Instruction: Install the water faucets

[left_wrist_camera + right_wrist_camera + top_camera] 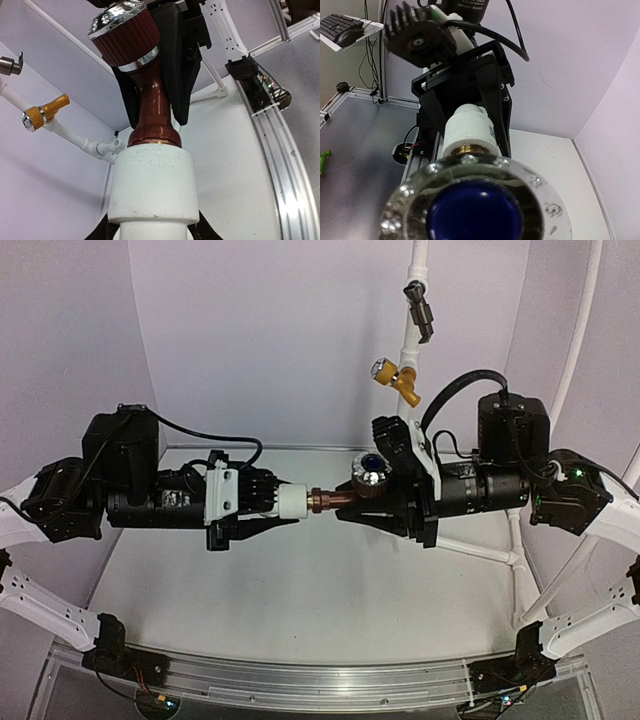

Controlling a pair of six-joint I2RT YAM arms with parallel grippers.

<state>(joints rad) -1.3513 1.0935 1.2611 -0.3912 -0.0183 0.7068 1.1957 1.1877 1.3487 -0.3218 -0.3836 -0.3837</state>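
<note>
- The right gripper (372, 502), black and hard-edged, is clamped on the faucet (330, 501) just right of frame centre, above the table (300, 610).
- The left gripper (272, 504), left of centre, is closed on the white plastic fitting (292, 502), a smooth matte cylinder.
- The two pieces lie on one horizontal line, and the faucet's stem end meets the fitting's mouth. No view shows how far in it sits.
- The faucet is glossy reddish-brown metal with a flared neck. Its round knob (368, 471) has a chrome rim and a blue centre, and faces up in the top view.
- The left wrist view alone shows the knob's ribbed red-brown skirt (125, 35), a bright metal band beneath it, and faint raised lettering on the fitting (152, 185). A black finger (175, 65) of the right gripper lies against the neck.
- The right wrist view alone looks down over the knob (470, 207), where a clear faceted rim rings the blue disc. Beyond it, a brass-coloured ring shows at the mouth of the fitting (469, 125).
- Upper right in the top view, a white pipe (412, 345) carries a yellow-brass valve (395, 378) and, higher up, a dark valve (422, 310).
- A ribbed aluminium rail (310, 680) crosses the bottom of the frame.
</note>
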